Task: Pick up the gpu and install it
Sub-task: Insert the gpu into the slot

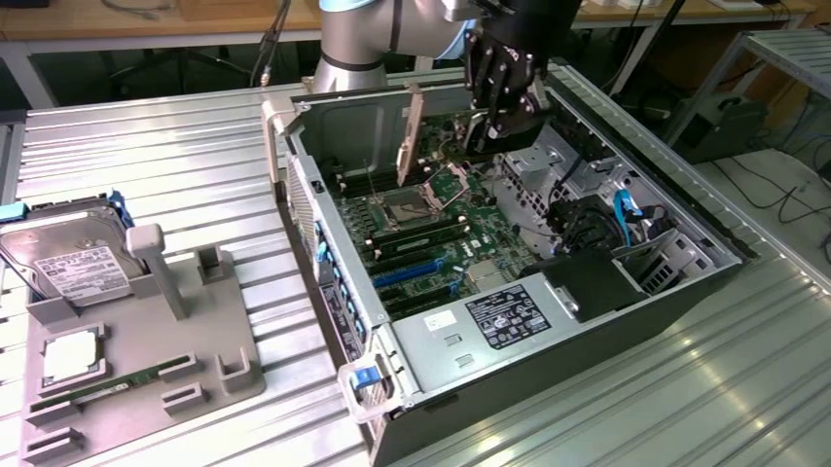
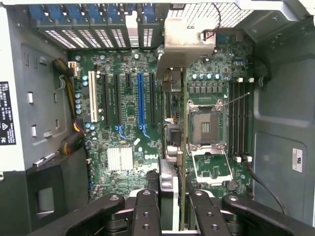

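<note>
My gripper hangs over the open computer case and is shut on the gpu, which stands on edge with its silver end bracket toward the case's rear wall. In the wrist view the gpu runs edge-on away from between the two fingers, and its bracket is at the far end by the rear slot openings. The card is held above the motherboard, over the strip between the blue expansion slot and the open CPU socket. It is apart from the board.
The case's walls, drive cage and cables ring the motherboard. A grey fixture at the exterior view's left holds a silver hard drive, a CPU and a green memory stick. The ribbed metal table surrounds everything.
</note>
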